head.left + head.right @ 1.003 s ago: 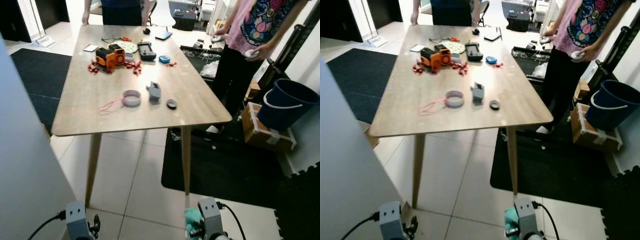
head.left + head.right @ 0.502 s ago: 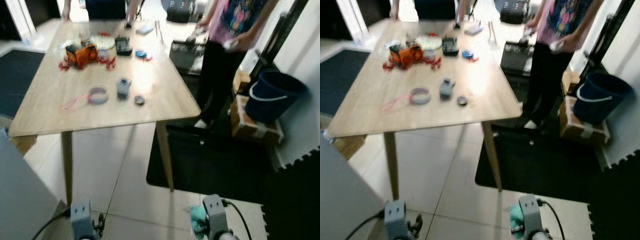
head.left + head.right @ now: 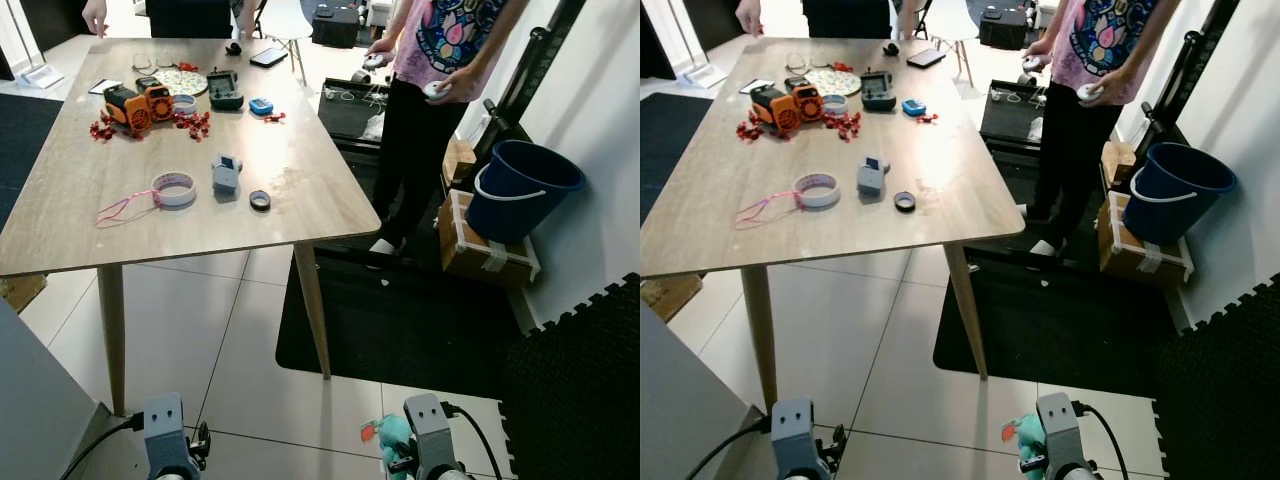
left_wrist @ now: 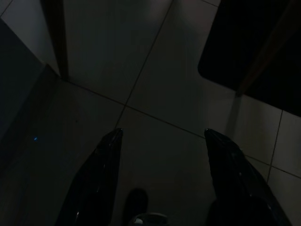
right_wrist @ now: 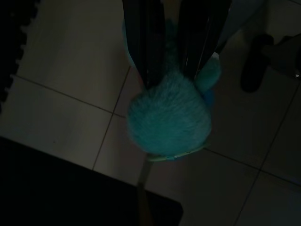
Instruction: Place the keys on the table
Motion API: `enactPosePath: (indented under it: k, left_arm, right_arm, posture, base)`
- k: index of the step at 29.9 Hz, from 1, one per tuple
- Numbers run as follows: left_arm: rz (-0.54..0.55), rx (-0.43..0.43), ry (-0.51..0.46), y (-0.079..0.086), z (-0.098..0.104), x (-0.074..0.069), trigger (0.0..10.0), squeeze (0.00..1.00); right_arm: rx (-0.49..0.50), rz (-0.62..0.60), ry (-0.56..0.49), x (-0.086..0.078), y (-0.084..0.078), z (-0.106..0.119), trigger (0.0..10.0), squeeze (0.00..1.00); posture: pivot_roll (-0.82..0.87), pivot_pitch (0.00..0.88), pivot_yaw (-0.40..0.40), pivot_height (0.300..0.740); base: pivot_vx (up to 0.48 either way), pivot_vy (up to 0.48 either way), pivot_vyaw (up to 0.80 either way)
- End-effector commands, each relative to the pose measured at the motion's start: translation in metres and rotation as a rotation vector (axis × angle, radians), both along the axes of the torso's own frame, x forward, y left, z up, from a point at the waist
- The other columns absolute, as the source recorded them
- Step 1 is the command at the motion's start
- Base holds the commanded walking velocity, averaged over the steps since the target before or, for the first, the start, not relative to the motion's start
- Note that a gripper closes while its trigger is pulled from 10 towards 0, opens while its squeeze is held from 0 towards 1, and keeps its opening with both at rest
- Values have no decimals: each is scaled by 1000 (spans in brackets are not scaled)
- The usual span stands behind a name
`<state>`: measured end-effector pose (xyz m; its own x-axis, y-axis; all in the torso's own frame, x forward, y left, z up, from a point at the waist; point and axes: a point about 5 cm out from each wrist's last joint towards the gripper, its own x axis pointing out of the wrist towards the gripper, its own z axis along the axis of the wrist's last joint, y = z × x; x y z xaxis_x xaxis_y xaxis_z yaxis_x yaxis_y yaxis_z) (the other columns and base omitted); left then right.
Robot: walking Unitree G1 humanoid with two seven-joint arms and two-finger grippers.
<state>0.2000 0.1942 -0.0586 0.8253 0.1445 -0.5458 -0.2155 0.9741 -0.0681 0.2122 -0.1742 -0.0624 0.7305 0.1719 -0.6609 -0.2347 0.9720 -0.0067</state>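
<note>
Wooden worktop [image 3: 150, 225] ahead, carrying an orange toy vehicle [image 3: 137, 103], a tape roll [image 3: 176, 188] and a small grey box [image 3: 226, 173]. Person in pink shirt [image 3: 445, 40] stands at its far right side, beside a blue bucket [image 3: 520, 190]. Right gripper [image 5: 170, 70] hangs low over the floor tiles, short of the worktop, jaws clamped on the keys' teal fluffy keychain [image 5: 169, 115]. Left gripper [image 4: 162, 179] also low over the tiles, jaws spread apart, holding nothing.

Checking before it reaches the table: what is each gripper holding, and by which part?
The right gripper is shut on the keys' teal fluffy pom-pom, gripped at its top. The left gripper is open, holding nothing.
</note>
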Motion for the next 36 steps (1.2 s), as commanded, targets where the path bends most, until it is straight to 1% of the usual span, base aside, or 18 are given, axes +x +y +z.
enactPosePath:
  k: [1, 5, 8, 11, 12, 13, 15, 16, 18, 19, 20, 21, 22, 24, 26, 31, 36]
  left_arm:
    - [15, -4, 17, -2, -4, -6, 10000, 0]
    - [22, -6, 15, -3, -4, -7, 10000, 0]
    - [14, -8, 17, -9, -5, -8, 10000, 0]
    - [-9, -3, 17, -11, -6, -8, 10000, 0]
    - [-9, -3, 17, -11, -6, -8, 10000, 0]
    - [-23, 1, 18, -11, -5, -7, 10000, 0]
    - [-32, 3, 18, -11, -5, -7, 10000, 0]
    - [-68, 17, 17, -7, -2, -2, 10000, 0]
    - [-79, 22, 17, -5, -1, 0, 10000, 0]
    - [-96, 31, 15, -2, 0, 3, 10000, 0]
    - [-96, 31, 15, -2, 0, 3, 10000, 0]
    - [-109, 37, 13, 1, 2, 5, 10000, 0]
    - [-121, 43, 12, 2, 3, 7, 10000, 0]
    - [-149, 59, 10, 6, 6, 12, 10000, 0]
    - [-161, 68, 5, 11, 10, 17, 10000, 0]
    - [-161, 71, 2, 13, 12, 19, 10000, 0]
    - [-154, 66, -1, 15, 12, 19, 10000, 0]
  right_arm:
    - [-9, 13, 2, 2, -2, 1, 10000, 0]
    - [-14, 23, -6, 6, -2, 4, 10000, 0]
    - [-24, 37, -16, 13, -5, 8, 10000, 0]
    - [-27, 36, -20, 14, -7, 9, 10000, 0]
    - [-27, 36, -20, 14, -7, 9, 10000, 0]
    - [-25, 29, -19, 13, -7, 8, 10000, 0]
    - [-23, 24, -19, 13, -6, 8, 10000, 0]
    - [-12, -4, -9, 7, -4, 4, 10000, 0]
    - [-8, -14, -5, 4, -3, 2, 10000, 0]
    - [0, -31, 1, 0, -1, 0, 10000, 0]
    - [0, -31, 1, 0, -1, 0, 10000, 0]
    - [8, -46, 6, -4, 0, -3, 10000, 0]
    - [14, -59, 10, -7, 2, -4, 10000, 0]
    - [29, -90, 23, -16, 5, -9, 10000, 0]
    - [42, -124, 39, -24, 8, -14, 10000, 0]
    - [47, -140, 46, -28, 10, -16, 10000, 0]
    - [44, -147, 47, -28, 8, -16, 10000, 0]
  posture:
    - [52, 53, -112, 740]
    - [50, 48, -124, 740]
    - [49, 39, -142, 740]
    - [50, 36, -134, 740]
    - [50, 36, -134, 740]
    - [49, 35, -115, 740]
    - [49, 35, -115, 740]
    - [50, 34, -71, 740]
    - [50, 34, -63, 740]
    - [50, 35, -39, 740]
    - [50, 35, -39, 740]
    - [50, 35, -13, 740]
    - [50, 35, -13, 740]
    - [55, 40, 38, 740]
    - [61, 45, 59, 740]
    - [71, 50, 75, 740]
    - [71, 52, 68, 740]
  base:
    - [0, 0, 0]
    - [0, 0, 0]
    - [0, 0, 0]
    - [0, 0, 0]
    - [0, 0, 0]
    - [0, 0, 0]
    - [0, 0, 0]
    - [0, 0, 0]
    - [0, 0, 0]
    - [0, 0, 0]
    - [0, 0, 0]
    - [0, 0, 0]
    - [0, 0, 0]
    - [0, 0, 0]
    - [0, 0, 0]
    - [0, 0, 0]
    - [0, 0, 0]
